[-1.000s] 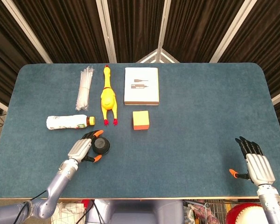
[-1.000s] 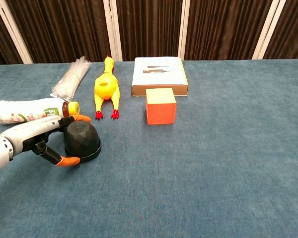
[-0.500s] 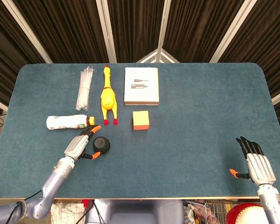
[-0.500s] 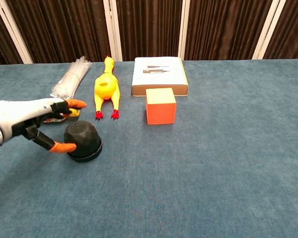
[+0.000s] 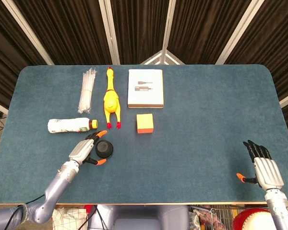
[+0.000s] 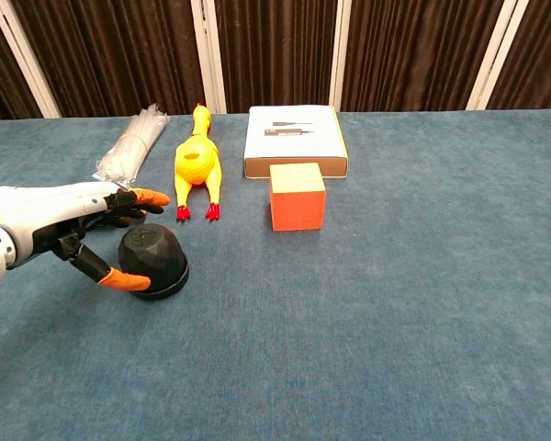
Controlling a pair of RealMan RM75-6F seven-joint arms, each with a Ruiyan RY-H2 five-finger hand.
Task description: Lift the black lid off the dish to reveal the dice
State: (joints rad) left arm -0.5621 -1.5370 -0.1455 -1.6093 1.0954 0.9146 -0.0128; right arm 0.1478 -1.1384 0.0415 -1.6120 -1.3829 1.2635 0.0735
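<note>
Your left hand (image 6: 64, 230) is spread wide around the black lid (image 6: 152, 260), holding nothing yet. Its thumb tip is touching or almost touching the lid's near side, low down, and the other fingers (image 6: 140, 197) reach over the far side, a little apart from it. The lid sits on the blue surface (image 6: 395, 303), near the front left, just in front of the bottle (image 5: 69, 125) and the yellow rubber chicken (image 6: 196, 165). You cannot see the dish or the dice; the lid covers them.

The lid looks like a hard, faceted dome, probably light. It gets narrower toward the top, so fingers may slide up and off. Take hold low on the sides, thumb against fingers, and squeeze gently. Then lift straight up so the dish underneath does not get dragged along.

Your right hand (image 5: 262, 168) rests far away at the front right edge, fingers apart, holding nothing.
</note>
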